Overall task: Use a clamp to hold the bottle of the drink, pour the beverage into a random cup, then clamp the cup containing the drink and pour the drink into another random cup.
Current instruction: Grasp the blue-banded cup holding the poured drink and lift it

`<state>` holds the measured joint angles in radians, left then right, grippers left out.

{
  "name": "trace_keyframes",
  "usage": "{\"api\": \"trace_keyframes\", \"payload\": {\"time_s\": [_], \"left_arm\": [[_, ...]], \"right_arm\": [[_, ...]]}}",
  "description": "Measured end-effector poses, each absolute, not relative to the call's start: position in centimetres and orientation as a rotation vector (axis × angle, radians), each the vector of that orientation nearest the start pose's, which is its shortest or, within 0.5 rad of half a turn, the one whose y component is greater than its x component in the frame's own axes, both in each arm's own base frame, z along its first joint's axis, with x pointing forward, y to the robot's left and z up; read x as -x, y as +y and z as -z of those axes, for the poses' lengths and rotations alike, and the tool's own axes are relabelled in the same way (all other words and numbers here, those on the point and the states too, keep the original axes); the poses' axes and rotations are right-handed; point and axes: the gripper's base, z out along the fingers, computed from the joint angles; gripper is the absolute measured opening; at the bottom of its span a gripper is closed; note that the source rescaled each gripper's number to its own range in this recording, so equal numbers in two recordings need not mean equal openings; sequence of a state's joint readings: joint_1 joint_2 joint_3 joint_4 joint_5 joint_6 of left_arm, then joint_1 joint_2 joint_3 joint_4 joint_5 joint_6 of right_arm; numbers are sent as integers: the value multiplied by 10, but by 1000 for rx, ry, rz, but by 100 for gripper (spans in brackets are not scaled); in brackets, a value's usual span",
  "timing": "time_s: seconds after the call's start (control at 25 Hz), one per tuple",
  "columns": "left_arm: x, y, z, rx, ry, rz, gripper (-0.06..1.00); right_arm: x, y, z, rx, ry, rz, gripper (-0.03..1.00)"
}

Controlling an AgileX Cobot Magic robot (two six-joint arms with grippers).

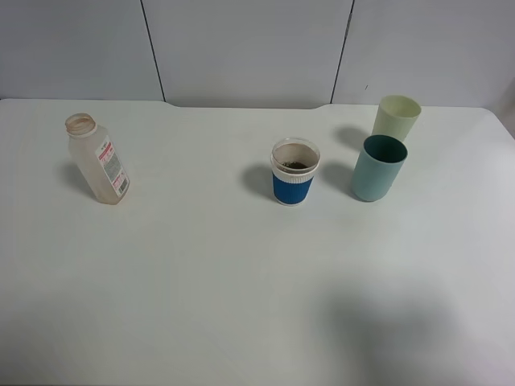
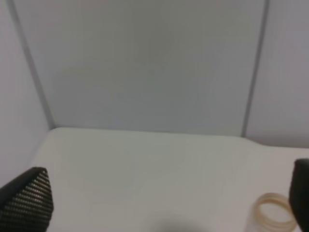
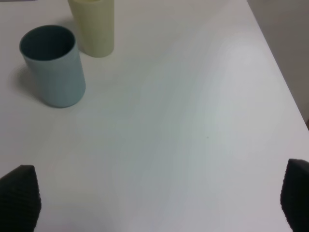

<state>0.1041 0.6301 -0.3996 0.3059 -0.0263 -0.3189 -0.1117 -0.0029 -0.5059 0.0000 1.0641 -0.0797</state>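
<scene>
The bottle [image 1: 98, 161] stands at the table's left, open-necked, with its red-and-white label facing right. In the left wrist view only its neck ring [image 2: 273, 217] shows. The blue-banded cup [image 1: 294, 172] stands mid-table with something brownish, the beverage [image 1: 295, 165], low inside it. The left gripper [image 2: 164, 205] is open and empty, its fingertips [image 2: 26, 203] spread wide, with the bottle's neck just inside the other one. The right gripper [image 3: 157, 198] is open and empty, back from the teal cup. Neither arm shows in the high view.
A teal cup [image 1: 378, 167] [image 3: 53, 65] and a pale yellow-green cup [image 1: 395, 118] [image 3: 94, 24] stand together at the back right. The white table [image 1: 241, 281] ends at a grey panelled wall [image 1: 241, 48]. The table's right edge [image 3: 282, 77] is near the right gripper.
</scene>
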Motion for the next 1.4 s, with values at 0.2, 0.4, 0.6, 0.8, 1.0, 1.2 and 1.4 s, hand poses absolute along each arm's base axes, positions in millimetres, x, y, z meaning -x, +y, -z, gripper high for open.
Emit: {"api": "trace_keyframes", "payload": {"time_s": [0.2, 0.4, 0.6, 0.8, 1.0, 1.2, 1.4], "left_arm": [[-104, 19, -323, 135, 1753, -167, 100], [-71, 14, -335, 151, 1832, -135, 100], [-41, 6, -336, 126, 1866, -78, 100], [-11, 2, -331, 128, 1845, -64, 100], [11, -1, -319, 133, 1887, -46, 100], [24, -2, -312, 135, 1918, -45, 100], [25, -3, -308, 137, 1966, -45, 100]], "right_arm": [[6, 1, -279, -33, 2041, 120, 100], [6, 1, -279, -33, 2041, 120, 100], [6, 1, -279, -33, 2041, 120, 100], [6, 1, -279, -33, 2041, 120, 100], [6, 1, -279, -33, 2041, 120, 100], [6, 1, -279, -33, 2041, 120, 100], [6, 1, -279, -33, 2041, 120, 100]]}}
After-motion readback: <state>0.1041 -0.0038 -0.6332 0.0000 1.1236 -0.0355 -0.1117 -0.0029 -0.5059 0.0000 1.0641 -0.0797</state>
